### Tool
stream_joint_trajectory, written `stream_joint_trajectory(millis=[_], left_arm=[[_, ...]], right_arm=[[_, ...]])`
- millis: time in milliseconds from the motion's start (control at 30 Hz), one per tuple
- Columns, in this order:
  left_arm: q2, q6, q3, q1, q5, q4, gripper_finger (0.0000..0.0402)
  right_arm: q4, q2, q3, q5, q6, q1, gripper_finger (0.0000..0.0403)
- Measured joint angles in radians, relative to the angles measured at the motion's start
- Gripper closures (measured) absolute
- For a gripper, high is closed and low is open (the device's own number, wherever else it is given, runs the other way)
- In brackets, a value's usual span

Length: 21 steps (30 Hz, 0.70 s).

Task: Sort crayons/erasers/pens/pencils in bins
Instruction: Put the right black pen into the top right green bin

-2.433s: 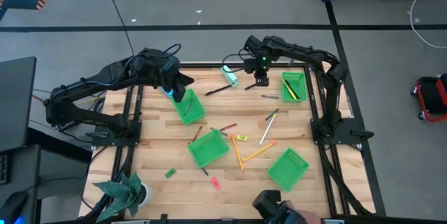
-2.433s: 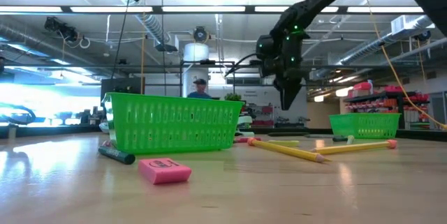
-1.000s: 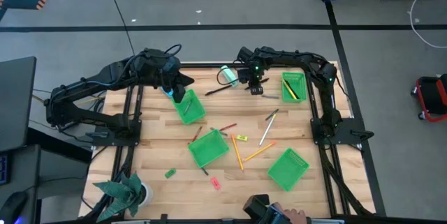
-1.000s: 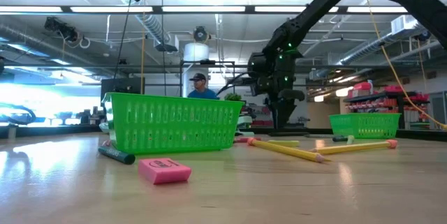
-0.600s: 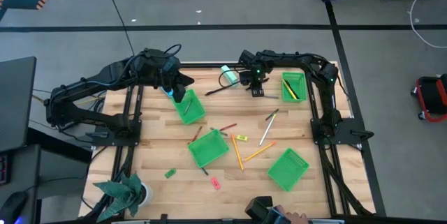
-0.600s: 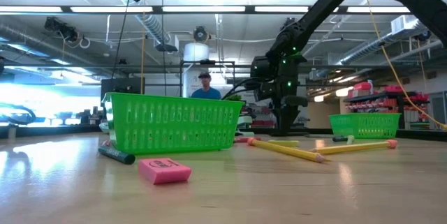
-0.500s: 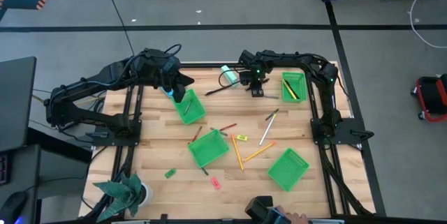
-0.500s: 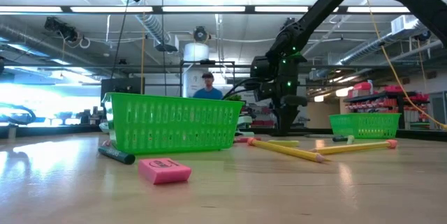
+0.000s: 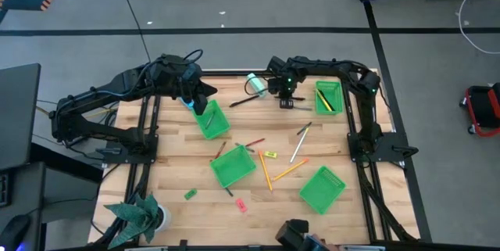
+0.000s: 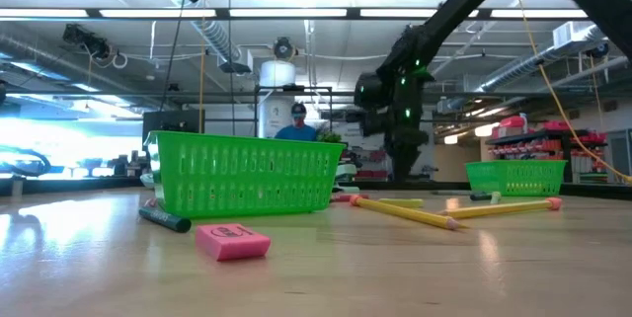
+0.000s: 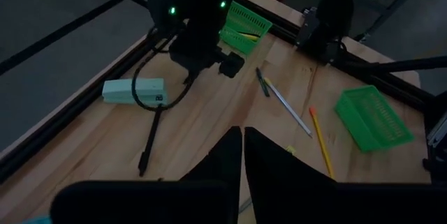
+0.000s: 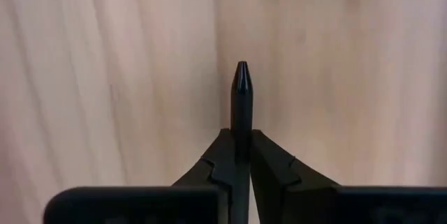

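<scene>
My right gripper point(image 9: 285, 101) stands at the table's far side, pointing down, shut on a short dark pen point(image 12: 242, 91). It is between the teal-and-white block point(image 9: 256, 84) and the far right bin point(image 9: 328, 96), which holds pencils. My left gripper point(image 11: 243, 155) hangs shut and empty above the far left bin point(image 9: 211, 120). A long black pen point(image 9: 242, 101) lies on the wood near the block. Pencils point(image 9: 266, 171), a crayon point(image 9: 254, 142) and a yellow eraser point(image 9: 269, 155) lie mid-table. A pink eraser point(image 10: 232, 241) lies near the front edge. My right gripper pinches the dark pen's shaft point(image 12: 241, 135) between its two fingers, which come from above and lie across it. The pen's cone-shaped tip point(image 12: 242, 70) sticks out past the fingers. Its other end is hidden under the gripper. The pen is held just off the wood.
Two more green bins sit mid-table point(image 9: 233, 166) and at the near right point(image 9: 322, 188). A dark pen point(image 9: 305, 129) and a pale pencil point(image 9: 298, 149) lie right of centre. A green eraser point(image 9: 190, 194) lies near left. A potted plant point(image 9: 141, 213) stands at the near left corner.
My right gripper has stayed over the same far spot, rolled a little about its own axis, and drawn its fingers together onto the dark pen. A person in the room behind has shifted slightly.
</scene>
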Motion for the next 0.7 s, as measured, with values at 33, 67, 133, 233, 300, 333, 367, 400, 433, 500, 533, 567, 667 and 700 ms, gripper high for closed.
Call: stream_joint_trajectory(millis=[33, 67, 133, 233, 300, 333, 367, 400, 433, 500, 533, 567, 667, 700], left_arm=[[0.000, 0.007, 0.000, 0.000, 0.000, 0.001, 0.0378], [0.000, 0.013, 0.000, 0.000, 0.000, 0.002, 0.0380], [0.000, 0.019, 0.000, 0.000, 0.000, 0.003, 0.0383], [0.000, 0.039, 0.000, 0.000, -0.005, 0.004, 0.0385], [0.000, 0.076, 0.000, 0.000, -0.009, 0.004, 0.0383], [0.000, 0.093, 0.000, 0.000, -0.011, 0.005, 0.0381], [0.000, 0.109, 0.000, 0.001, -0.014, 0.007, 0.0379], [0.000, 0.118, 0.000, 0.004, -0.016, 0.011, 0.0377], [0.000, 0.123, 0.000, 0.007, -0.016, 0.015, 0.0375], [0.000, 0.124, 0.000, 0.014, -0.019, 0.023, 0.0372], [0.000, 0.124, 0.000, 0.017, -0.019, 0.026, 0.0371], [0.000, 0.124, 0.000, 0.019, -0.020, 0.030, 0.0370], [0.000, 0.124, 0.000, 0.023, -0.020, 0.035, 0.0371], [0.000, 0.124, 0.000, 0.023, -0.019, 0.036, 0.0372]], right_arm=[[-0.004, -0.021, 0.001, 0.000, 0.028, -0.003, 0.0368], [-0.011, -0.044, 0.002, 0.000, 0.056, -0.006, 0.0368], [-0.018, -0.080, 0.002, 0.000, 0.125, -0.012, 0.0367], [-0.021, -0.152, 0.002, 0.000, 0.262, -0.023, 0.0367], [-0.023, -0.202, 0.003, 0.000, 0.359, -0.035, 0.0367], [-0.026, -0.224, 0.003, 0.000, 0.399, -0.041, 0.0367], [-0.030, -0.244, 0.003, 0.000, 0.436, -0.047, 0.0367], [-0.040, -0.264, 0.003, 0.000, 0.471, -0.056, 0.0367], [-0.054, -0.287, 0.003, 0.008, 0.501, -0.064, 0.0366], [-0.092, -0.325, 0.004, 0.026, 0.557, -0.086, 0.0366], [-0.122, -0.340, 0.004, 0.032, 0.577, -0.100, 0.0366], [-0.152, -0.354, 0.004, 0.038, 0.595, -0.113, 0.0366], [-0.232, -0.389, 0.004, 0.041, 0.643, -0.159, 0.0366], [-0.261, -0.397, 0.004, 0.041, 0.654, -0.173, 0.0366]])
